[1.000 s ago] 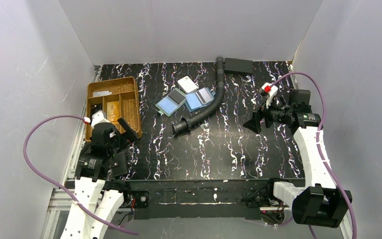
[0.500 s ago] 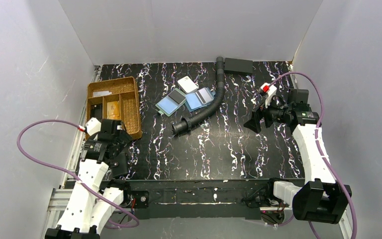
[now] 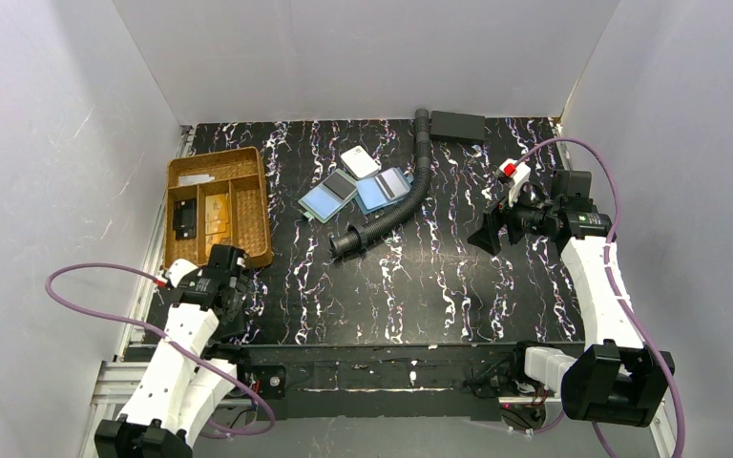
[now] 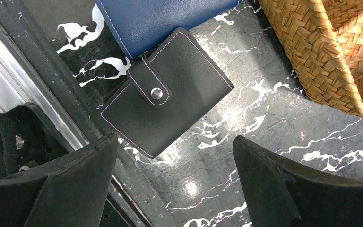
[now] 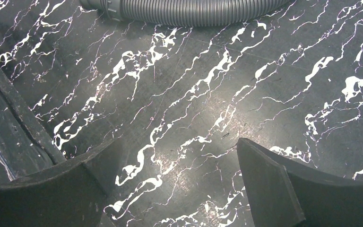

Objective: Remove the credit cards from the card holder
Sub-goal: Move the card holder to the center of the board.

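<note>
The card holder is a black wallet held closed by a snap tab. It lies flat on the marbled table in the left wrist view, its far corner over a navy-blue pouch. No credit cards show. My left gripper is open and empty, hovering just nearer than the holder. In the top view it sits at the near left, and the arm hides the holder. My right gripper is open and empty over bare table at the right, as its wrist view shows.
A woven basket stands at the left, its corner close to my left gripper. Two blue-and-dark rectangles overlap mid-table beside a white tag. A ribbed black hose curves across the middle; a black box lies at the back.
My left arm has drawn back toward the near left, bringing its gripper from the basket's near edge down over the table. The right arm has barely moved.
</note>
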`<state>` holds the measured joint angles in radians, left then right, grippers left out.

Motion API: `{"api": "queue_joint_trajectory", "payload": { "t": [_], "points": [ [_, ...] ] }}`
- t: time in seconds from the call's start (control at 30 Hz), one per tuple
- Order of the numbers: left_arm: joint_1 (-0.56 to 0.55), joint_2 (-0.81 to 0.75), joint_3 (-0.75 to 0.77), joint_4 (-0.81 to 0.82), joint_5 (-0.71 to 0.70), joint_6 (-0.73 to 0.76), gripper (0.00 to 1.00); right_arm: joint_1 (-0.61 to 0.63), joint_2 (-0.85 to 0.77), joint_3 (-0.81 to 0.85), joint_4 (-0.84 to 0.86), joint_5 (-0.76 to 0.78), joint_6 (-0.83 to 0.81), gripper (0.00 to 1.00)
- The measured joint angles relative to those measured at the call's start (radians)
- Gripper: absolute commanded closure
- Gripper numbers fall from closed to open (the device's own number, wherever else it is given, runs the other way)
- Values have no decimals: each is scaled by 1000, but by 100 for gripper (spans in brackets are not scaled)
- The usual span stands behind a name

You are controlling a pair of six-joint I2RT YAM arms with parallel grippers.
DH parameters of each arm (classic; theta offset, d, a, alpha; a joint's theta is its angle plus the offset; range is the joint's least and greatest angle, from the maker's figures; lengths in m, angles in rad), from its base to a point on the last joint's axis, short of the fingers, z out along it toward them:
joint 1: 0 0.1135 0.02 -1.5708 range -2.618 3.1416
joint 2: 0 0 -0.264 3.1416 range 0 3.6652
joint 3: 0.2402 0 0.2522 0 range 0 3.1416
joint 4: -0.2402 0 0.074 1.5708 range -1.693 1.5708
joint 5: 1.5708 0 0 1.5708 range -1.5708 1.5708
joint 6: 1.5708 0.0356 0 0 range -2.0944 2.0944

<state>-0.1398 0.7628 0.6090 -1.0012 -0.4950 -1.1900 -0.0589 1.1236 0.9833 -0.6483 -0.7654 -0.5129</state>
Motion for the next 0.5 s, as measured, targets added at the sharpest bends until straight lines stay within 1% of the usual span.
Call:
{"api": "queue_joint_trajectory", "payload": {
  "t": [0.1,0.17,0.37,0.5],
  "points": [
    [2,18,0,11,9,-1,9,0,0,0,1,-2,0,0],
    [2,4,0,14,20,11,8,0,0,0,1,-10,1,0],
    [2,-65,26,-8,74,109,7,1,5,0,-2,-69,-11,0],
    [2,-31,88,-44,105,162,12,29,36,0,-32,-109,-50,0]
  ]
}}
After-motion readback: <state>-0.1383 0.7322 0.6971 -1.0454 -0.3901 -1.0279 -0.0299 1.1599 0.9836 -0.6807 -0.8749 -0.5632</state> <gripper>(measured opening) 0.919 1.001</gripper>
